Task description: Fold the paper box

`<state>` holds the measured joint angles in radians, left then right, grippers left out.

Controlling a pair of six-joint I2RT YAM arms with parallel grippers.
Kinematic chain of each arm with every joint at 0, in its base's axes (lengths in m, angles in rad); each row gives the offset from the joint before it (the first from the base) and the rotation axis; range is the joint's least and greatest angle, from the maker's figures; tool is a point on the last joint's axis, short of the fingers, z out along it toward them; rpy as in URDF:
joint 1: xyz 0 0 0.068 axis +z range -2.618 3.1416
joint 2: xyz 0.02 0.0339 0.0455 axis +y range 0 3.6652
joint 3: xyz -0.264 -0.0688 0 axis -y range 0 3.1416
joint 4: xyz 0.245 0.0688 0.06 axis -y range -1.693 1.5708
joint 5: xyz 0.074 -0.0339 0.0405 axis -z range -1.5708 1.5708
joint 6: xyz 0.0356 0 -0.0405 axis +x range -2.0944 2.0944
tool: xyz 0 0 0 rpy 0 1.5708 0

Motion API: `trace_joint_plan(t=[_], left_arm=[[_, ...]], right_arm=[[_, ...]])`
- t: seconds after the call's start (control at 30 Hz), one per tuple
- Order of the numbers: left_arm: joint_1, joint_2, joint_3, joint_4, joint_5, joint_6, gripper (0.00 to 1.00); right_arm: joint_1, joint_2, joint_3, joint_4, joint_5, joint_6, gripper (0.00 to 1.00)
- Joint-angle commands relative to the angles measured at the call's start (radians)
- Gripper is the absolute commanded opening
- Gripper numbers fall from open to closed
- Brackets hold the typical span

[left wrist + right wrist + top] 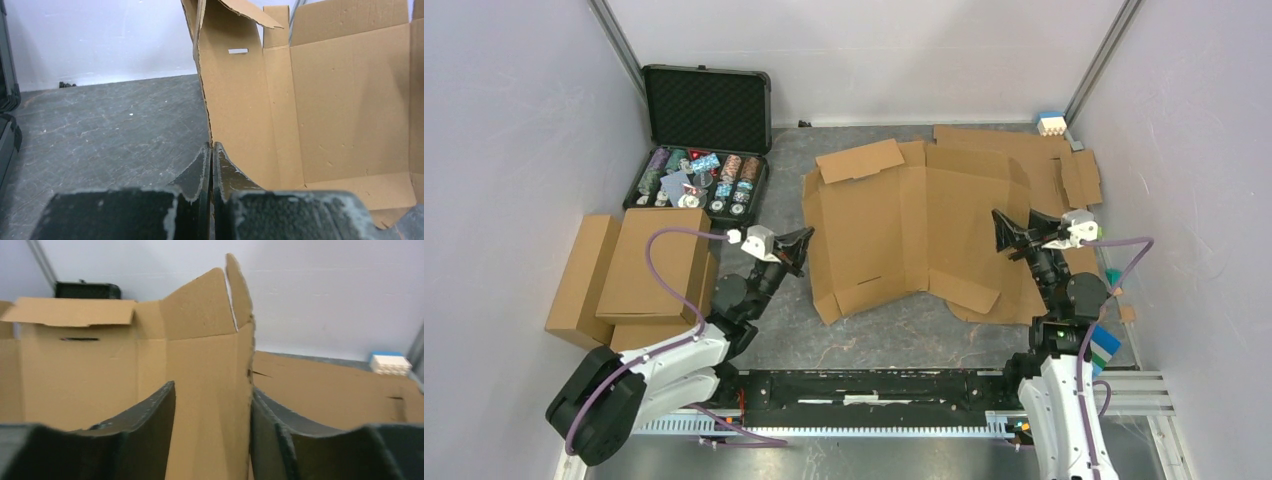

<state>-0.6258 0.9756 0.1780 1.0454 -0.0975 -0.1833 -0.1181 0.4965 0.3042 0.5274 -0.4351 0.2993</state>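
Note:
The paper box [914,230] is a brown cardboard sheet lying mid-table, its left and right panels tilted up. My left gripper [804,243] is shut on the thin edge of the raised left wall. In the left wrist view that wall [235,100] runs down into the closed fingertips of the left gripper [211,150]. My right gripper [1001,230] is open at the raised right wall. In the right wrist view that wall [200,365] stands between the spread fingers of the right gripper [212,395], its edge against the right finger [280,430].
A black case of poker chips [699,150] lies open at the back left. A stack of folded boxes [634,275] sits at the left. Flat cardboard sheets [1024,150] lie behind and under the box's right side. A white and blue block [1051,123] sits in the back right corner.

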Motion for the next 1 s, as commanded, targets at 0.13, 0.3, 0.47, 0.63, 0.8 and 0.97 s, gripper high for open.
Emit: trace_joint_plan(t=[0.13, 0.3, 0.47, 0.63, 0.8, 0.97], left_arm=[[-0.095, -0.041, -0.029, 0.101, 0.0, 0.206, 0.02], [-0.117, -0.071, -0.029, 0.099, 0.011, 0.248, 0.02], [-0.13, -0.062, -0.022, 0.1, 0.021, 0.261, 0.02], [-0.134, -0.051, -0.022, 0.107, 0.018, 0.26, 0.02], [-0.135, -0.059, -0.026, 0.107, 0.011, 0.262, 0.02], [-0.135, -0.079, -0.034, 0.101, -0.008, 0.268, 0.02]], right_arm=[[0.003, -0.087, -0.024, -0.352, 0.134, -0.029, 0.94], [0.003, -0.154, 0.067, -0.554, 0.214, -0.092, 0.98], [0.005, -0.225, 0.118, -0.607, 0.111, -0.1, 0.98], [0.009, -0.222, 0.066, -0.443, -0.121, -0.047, 0.98], [0.013, -0.213, 0.157, -0.579, 0.092, -0.042, 0.98], [0.012, -0.271, 0.239, -0.629, 0.425, 0.023, 0.98]])
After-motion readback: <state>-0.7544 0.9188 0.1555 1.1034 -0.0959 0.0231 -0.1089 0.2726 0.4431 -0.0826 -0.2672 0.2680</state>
